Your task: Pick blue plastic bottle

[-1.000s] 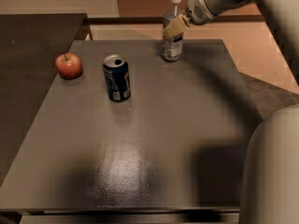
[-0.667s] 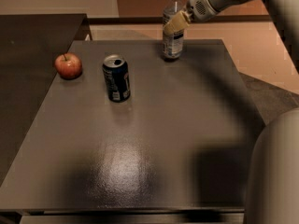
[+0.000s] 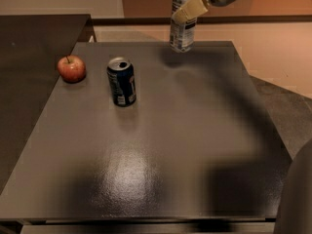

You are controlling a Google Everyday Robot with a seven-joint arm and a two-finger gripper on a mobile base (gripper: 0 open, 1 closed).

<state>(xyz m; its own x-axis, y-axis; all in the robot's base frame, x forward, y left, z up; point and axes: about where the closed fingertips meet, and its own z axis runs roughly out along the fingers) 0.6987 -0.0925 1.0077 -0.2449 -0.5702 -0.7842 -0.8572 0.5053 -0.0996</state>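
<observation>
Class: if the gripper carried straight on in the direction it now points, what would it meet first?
The blue plastic bottle: the gripper, reaching in from the upper right, appears closed on its upper part, so contact is immediate. Depth beyond it is unclear.

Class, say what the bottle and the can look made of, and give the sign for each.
Bottle, held by the tool at the far edge of the table: probably clear plastic, see-through with paper-like label. Can: likely metal, shiny silver top rim.
</observation>
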